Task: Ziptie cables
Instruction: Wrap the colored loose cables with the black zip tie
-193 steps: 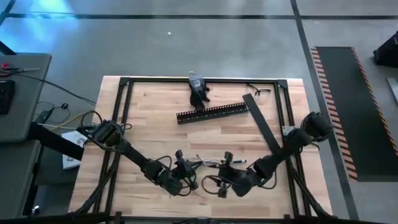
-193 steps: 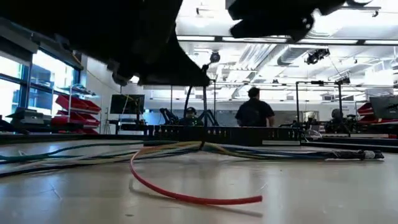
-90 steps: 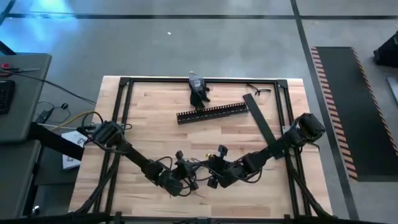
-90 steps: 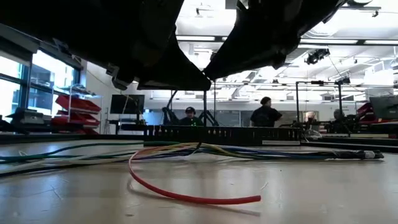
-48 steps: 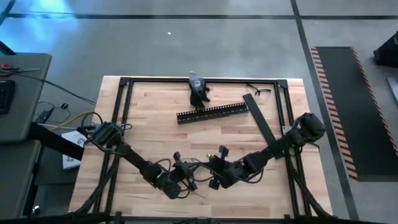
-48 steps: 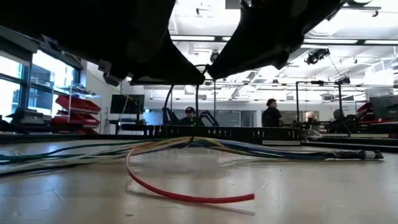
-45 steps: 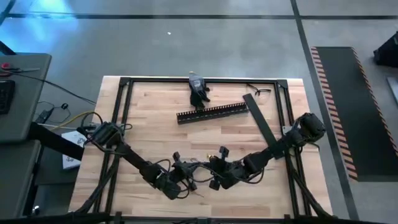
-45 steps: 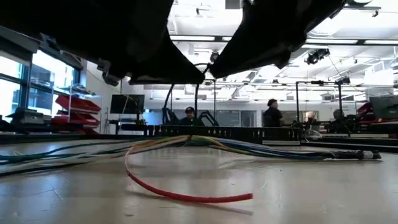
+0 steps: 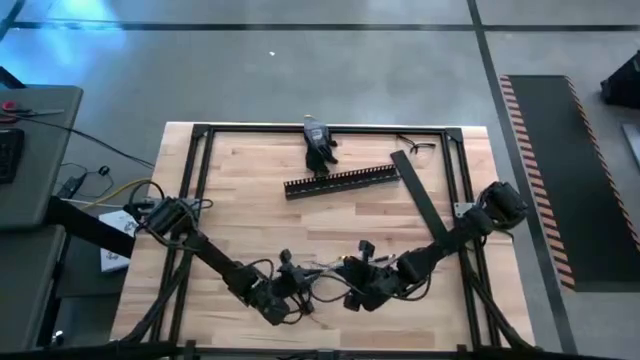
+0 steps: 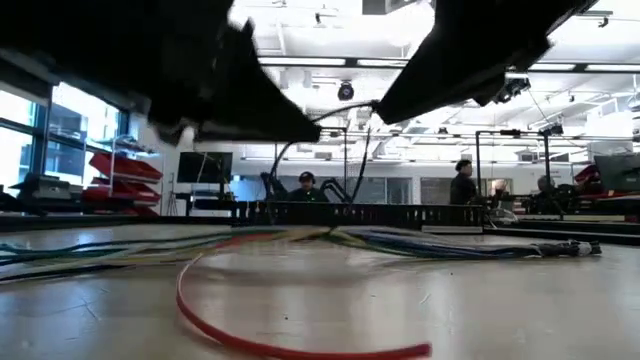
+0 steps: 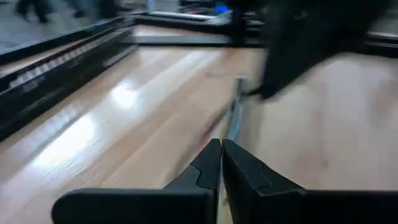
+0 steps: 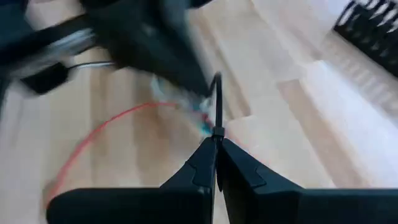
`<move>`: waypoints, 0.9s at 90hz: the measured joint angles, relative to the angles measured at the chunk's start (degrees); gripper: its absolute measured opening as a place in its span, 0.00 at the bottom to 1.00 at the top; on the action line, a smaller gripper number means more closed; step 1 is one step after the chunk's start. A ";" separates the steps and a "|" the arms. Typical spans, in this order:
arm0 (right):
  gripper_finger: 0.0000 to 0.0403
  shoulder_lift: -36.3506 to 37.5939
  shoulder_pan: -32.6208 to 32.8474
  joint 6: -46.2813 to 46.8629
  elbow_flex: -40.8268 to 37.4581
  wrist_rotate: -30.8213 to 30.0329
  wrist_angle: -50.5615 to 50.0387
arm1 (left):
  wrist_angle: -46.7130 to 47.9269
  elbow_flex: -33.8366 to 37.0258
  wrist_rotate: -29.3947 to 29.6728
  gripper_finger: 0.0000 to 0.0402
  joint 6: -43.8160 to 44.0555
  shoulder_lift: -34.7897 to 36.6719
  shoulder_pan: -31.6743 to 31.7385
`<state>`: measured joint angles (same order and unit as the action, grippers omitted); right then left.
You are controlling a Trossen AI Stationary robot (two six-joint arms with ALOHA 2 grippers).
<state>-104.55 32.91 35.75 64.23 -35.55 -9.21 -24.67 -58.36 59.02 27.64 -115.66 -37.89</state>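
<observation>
Near the table's near edge, the cables lie below the two pincers. The left pincer is seen closed above the bundle, and the right pincer is closed on a thin dark strand. A red wire loop is shown low down. Farther back, the black comb-edged duct lies with nothing seen inside. Beyond, a person stands.
</observation>
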 joint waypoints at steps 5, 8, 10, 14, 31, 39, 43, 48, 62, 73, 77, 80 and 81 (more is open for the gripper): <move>0.00 0.00 -0.49 -0.04 0.00 -0.08 0.19 | 0.02 -0.84 -0.31 0.00 -2.04 0.00 0.24; 0.00 0.00 -0.73 -0.32 0.00 -0.22 0.18 | -0.12 -1.20 -0.44 0.01 -3.29 0.00 0.50; 0.00 0.00 -0.89 -0.72 0.00 -0.21 0.22 | -0.17 -1.34 -0.44 0.02 -4.18 0.02 0.69; 0.00 0.00 -1.13 -1.16 0.00 -0.22 0.50 | -0.10 -1.58 -0.13 0.04 -5.58 0.04 1.11; 0.00 0.00 -1.53 -1.33 0.00 0.07 0.79 | 0.05 -1.71 -3.21 0.19 -4.87 0.03 3.85; 0.00 0.00 -1.57 -1.49 0.00 0.07 0.79 | 0.08 -1.71 -5.90 0.27 -3.77 0.04 5.03; 0.00 0.00 -1.53 -1.49 0.00 0.07 0.79 | -0.01 -1.71 -6.54 0.30 -3.69 0.04 5.39; 0.00 0.00 -1.53 -1.49 0.00 0.07 0.83 | 0.01 -1.71 -6.05 0.31 -3.03 0.04 5.54; 0.00 0.00 -1.55 -1.27 0.00 0.02 0.90 | -0.02 -1.71 -3.60 0.28 -2.38 0.03 5.14; 0.00 0.02 -1.53 -1.25 0.00 0.18 1.11 | -0.86 -1.71 -1.94 0.20 -2.38 0.03 4.27; 0.00 0.05 -1.54 -1.16 0.00 0.64 1.09 | -1.10 -1.71 -1.31 0.16 -2.39 0.03 3.99; 0.00 0.07 -1.60 -1.09 0.00 0.96 1.09 | -1.20 -1.71 -0.70 0.13 -2.37 0.04 3.79; 0.00 0.07 -1.61 -1.08 0.00 1.04 1.08 | -1.23 -1.71 -0.41 0.12 -2.38 0.04 3.73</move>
<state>-104.49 31.29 34.67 64.23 -34.51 -8.14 -25.90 -60.07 58.61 25.26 -115.61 -34.16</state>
